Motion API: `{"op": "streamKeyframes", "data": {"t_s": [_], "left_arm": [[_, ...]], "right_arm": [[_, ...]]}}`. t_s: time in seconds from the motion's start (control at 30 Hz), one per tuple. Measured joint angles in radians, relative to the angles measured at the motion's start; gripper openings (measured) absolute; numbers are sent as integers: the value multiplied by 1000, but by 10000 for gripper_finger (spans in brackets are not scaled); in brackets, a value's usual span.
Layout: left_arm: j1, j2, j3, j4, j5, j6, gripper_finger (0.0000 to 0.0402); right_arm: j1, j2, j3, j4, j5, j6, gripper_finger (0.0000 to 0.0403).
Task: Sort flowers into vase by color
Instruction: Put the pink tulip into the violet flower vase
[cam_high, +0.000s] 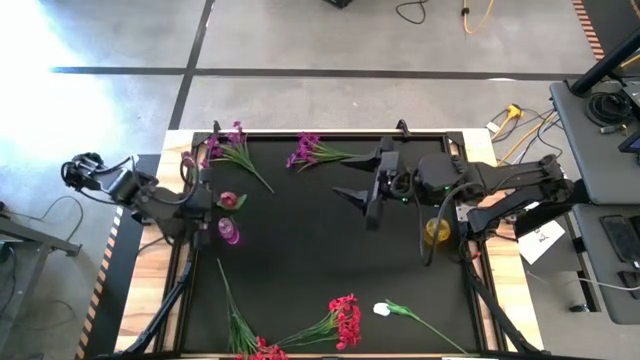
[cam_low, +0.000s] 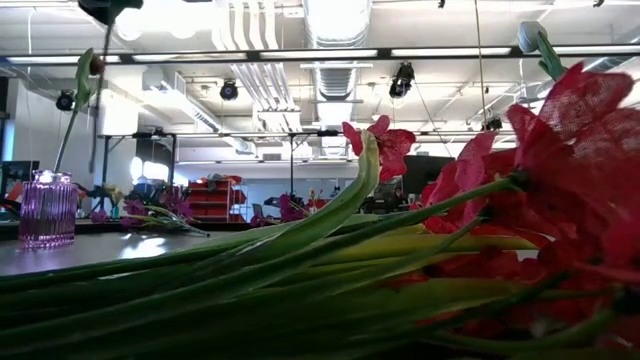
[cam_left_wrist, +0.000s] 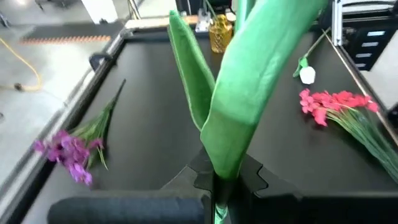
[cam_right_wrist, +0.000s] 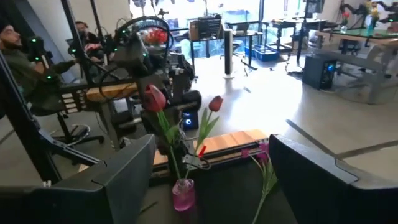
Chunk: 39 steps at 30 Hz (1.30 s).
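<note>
My left gripper (cam_high: 210, 210) is shut on a pink tulip (cam_high: 228, 200) above the small purple glass vase (cam_high: 229, 232) at the mat's left side. In the right wrist view two pink-red buds (cam_right_wrist: 155, 98) (cam_right_wrist: 215, 103) stand over that vase (cam_right_wrist: 183, 194). My right gripper (cam_high: 358, 205) is open and empty over the middle of the mat, pointing toward the left arm. Purple flowers (cam_high: 235, 150) (cam_high: 310, 152) lie at the far edge. Red flowers (cam_high: 345, 320) and a white tulip (cam_high: 381, 309) lie at the near edge. My left gripper pinches the tulip's green stem (cam_left_wrist: 217, 182) between its two shut fingers, just below the long leaves (cam_left_wrist: 249, 81). The flower stands roughly upright over the purple vase. Whether its lower end is inside the vase, I cannot tell.
A yellow glass vase (cam_high: 436, 232) stands at the mat's right edge under the right arm. A raised frame (cam_high: 300, 134) borders the black mat. In the low view the red flowers' stems (cam_low: 300, 270) lie close in front. A person (cam_right_wrist: 18, 50) sits beyond the table's left side.
</note>
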Motion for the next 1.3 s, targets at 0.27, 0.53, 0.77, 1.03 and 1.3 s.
{"op": "streamKeyframes", "data": {"t_s": [0.27, 0.53, 0.77, 1.03, 1.3], "left_arm": [[0, 40, 102, -218, 10, -66, 0], [0, 39, 58, -201, -28, -120, 0], [0, 33, 54, -132, -46, -86, 0], [0, 28, 74, -200, -27, -103, 0], [0, 9, 96, -242, 42, -152, 0]], "right_arm": [[0, -15, 0, -11, 37, -1, 306], [0, -13, 0, -15, 45, 3, 306], [0, -13, 0, -15, 45, 13, 305], [0, -12, 0, -15, 46, 13, 297], [0, -12, 0, -17, 46, 12, 297]]}}
